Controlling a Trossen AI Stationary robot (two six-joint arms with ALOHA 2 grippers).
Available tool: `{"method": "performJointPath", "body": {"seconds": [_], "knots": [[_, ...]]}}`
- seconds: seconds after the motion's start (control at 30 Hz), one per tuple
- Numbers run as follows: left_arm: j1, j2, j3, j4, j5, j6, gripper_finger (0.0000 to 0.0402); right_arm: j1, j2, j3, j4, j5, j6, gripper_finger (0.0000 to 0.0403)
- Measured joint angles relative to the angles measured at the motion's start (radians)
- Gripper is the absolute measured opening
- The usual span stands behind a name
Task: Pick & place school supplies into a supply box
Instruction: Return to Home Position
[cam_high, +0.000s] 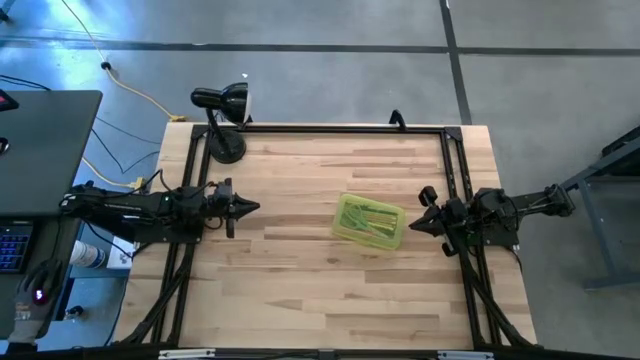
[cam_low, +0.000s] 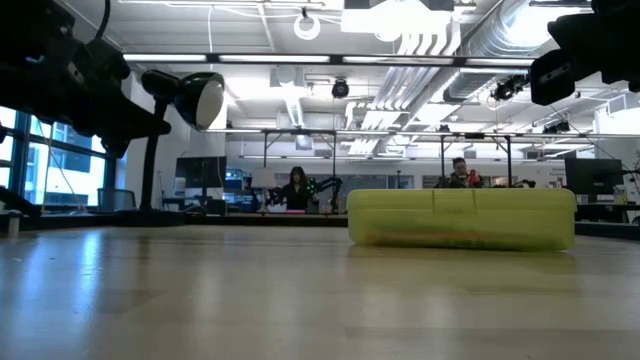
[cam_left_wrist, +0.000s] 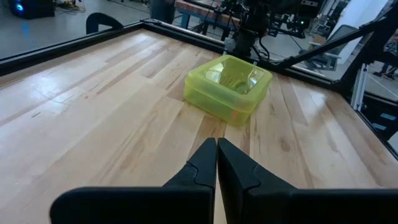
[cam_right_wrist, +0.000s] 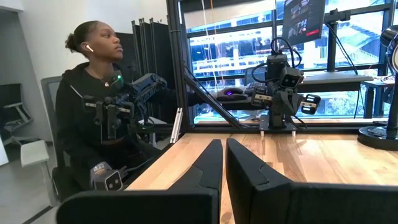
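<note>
supply box (cam_high: 369, 221) sits on the right half of the worktop (cam_high: 300, 285), lid down, turned a little askew to the plank lines. it's a small rectangular thing of translucent yellow-green plastic with rounded corners. through the lid i can make out thin green and yellowish sticks lying lengthwise, though i can't tell them apart. from table height it reads as a low cloudy yellow slab with a darker band along its base. i see no label on it.

right gripper (cam_high: 412, 226) hangs just beside the box's right end, not touching it, jaws drawn narrow and holding nothing. left gripper (cam_high: 252, 208) is well apart from the box, out over the left half of the worktop and pointing toward it, jaws pressed together and empty.

worktop is pale butcher-block wood, glossy under the lights, edged by a black frame (cam_high: 345, 127). black desk lamp (cam_high: 222, 108) stands at the far left corner. beyond the worktop lies grey floor with a yellow cable (cam_high: 135, 88). at the left side a person (cam_right_wrist: 93, 106) in a dark hoodie sits, seen from the right wrist. behind it stretches an open workshop with ceiling ducts and strip lights, where two more people (cam_low: 297, 187) sit at distant benches. a screen (cam_right_wrist: 303, 18) hangs high by the windows, its writing too small to read.
</note>
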Motion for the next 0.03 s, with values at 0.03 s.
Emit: {"method": "performJointPath", "body": {"seconds": [0.03], "knots": [[0.0,0.0,0.0,0.0,0.0,0.0,0.0046,0.0,0.0,0.0,0.0,0.0,0.0,0.0]]}}
